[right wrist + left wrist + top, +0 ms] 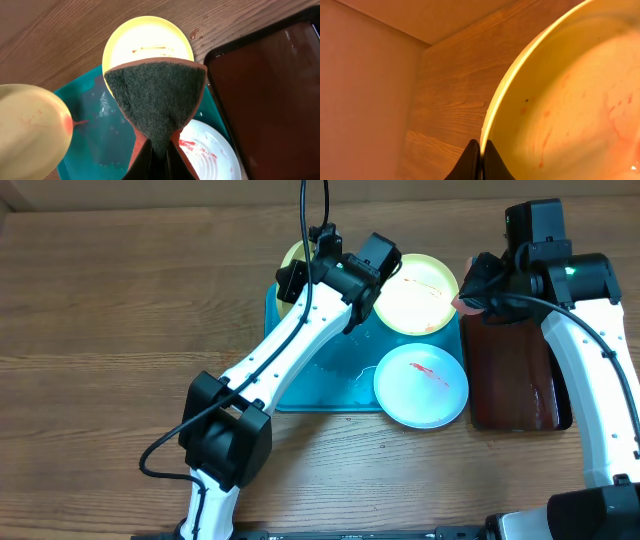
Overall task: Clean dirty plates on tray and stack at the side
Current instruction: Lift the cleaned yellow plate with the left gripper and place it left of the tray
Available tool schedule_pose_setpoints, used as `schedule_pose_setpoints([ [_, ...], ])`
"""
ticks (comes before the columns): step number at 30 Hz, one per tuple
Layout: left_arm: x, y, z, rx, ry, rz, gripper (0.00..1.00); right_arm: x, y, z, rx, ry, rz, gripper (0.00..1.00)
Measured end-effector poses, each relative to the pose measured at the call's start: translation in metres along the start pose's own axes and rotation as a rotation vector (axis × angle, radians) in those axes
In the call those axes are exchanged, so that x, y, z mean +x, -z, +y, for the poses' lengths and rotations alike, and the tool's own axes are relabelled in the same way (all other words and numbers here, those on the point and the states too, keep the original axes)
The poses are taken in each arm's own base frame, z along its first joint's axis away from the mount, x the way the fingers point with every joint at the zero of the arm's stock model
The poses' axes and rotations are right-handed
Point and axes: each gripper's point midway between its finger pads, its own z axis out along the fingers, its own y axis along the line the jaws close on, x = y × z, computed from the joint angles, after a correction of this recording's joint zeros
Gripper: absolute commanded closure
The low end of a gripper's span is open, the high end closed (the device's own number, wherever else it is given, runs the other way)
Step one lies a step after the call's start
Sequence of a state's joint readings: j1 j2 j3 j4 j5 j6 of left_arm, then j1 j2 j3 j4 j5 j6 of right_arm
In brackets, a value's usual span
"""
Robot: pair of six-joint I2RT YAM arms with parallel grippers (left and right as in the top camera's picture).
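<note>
Cleanup at wooden table (100, 300), caught from overhead and both wrists. Clamped hard in left gripper (480, 150), jaws squeezed together on the pale green rim: cream plate (570, 100), face filmed with faint red smears. Held raised and tilted at far left corner of turquoise tray (335, 385). Lying flat in the tray's far right corner: second cream plate (420, 295), marked with 1 long line of red sauce and smaller dabs. Resting in near right corner: white plate (421, 385), red smear near its middle, rim reaching past the tray's near edge. Water film (107, 110) glinting on bare tray floor. Pinched in right gripper (159, 150), fingers closed on its narrow end: scouring pad (157, 100), red-brown body, dark green abrasive face turned toward the lens, wider at its free end. Hovers above table level, just off the second cream plate's right rim. Just beside the turquoise tray on the right: dark red-brown tray (515, 370), black-rimmed, wet sheen on its floor.
</note>
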State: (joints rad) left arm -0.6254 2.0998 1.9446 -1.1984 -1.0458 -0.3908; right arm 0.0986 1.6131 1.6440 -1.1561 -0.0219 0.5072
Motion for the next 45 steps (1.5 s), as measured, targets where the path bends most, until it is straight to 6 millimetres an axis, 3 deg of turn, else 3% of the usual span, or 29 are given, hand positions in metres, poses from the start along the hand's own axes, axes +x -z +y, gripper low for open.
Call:
schedule_pose_setpoints([
  [17, -0.011, 0.025, 0.049, -0.014, 0.105, -0.051, 0.96, 0.001, 0.000, -0.001, 0.003, 0.003, 0.005, 0.96],
  [36, -0.026, 0.039, 0.097, -0.189, 0.184, -0.149, 0.96, 0.001, 0.000, -0.001, 0.004, 0.007, 0.006, 0.96],
  [45, -0.028, 0.049, 0.085, -0.142, 0.254, -0.170, 0.96, 0.003, 0.000, -0.002, 0.007, 0.006, 0.011, 0.96],
])
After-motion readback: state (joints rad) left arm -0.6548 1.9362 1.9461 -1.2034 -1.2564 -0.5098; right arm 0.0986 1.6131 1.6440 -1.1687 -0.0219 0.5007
